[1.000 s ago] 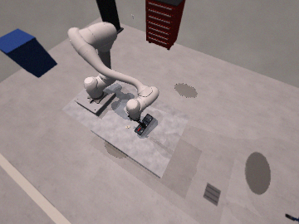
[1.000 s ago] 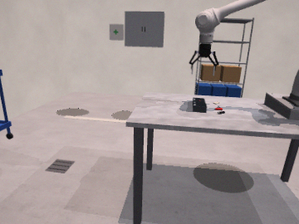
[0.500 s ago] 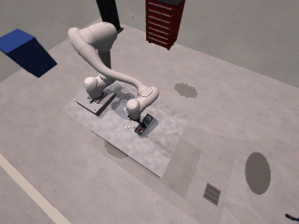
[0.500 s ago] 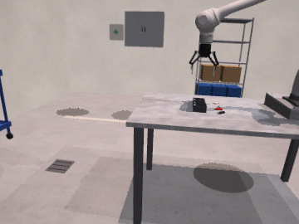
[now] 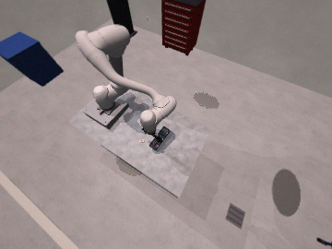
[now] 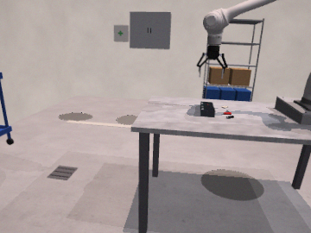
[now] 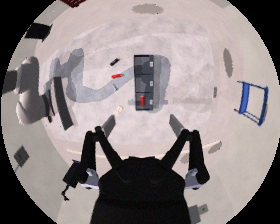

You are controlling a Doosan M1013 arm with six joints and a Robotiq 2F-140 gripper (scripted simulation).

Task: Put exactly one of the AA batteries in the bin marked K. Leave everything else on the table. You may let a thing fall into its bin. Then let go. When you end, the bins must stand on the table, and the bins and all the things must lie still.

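The task is showing as done: your end effector (image 6: 212, 65) is hanging wide and empty, high above the table (image 6: 173, 122), while one red thing is lying in an end bin, the other small things beside the bins (image 6: 207, 109).

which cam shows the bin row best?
Wrist view: it looks straight down on the dark bin row, so its compartments show, one holding something red. The top view shows the row small, beside the arm's wrist. The exterior view shows only its side wall, nothing inside. The open pincer hangs above, empty.
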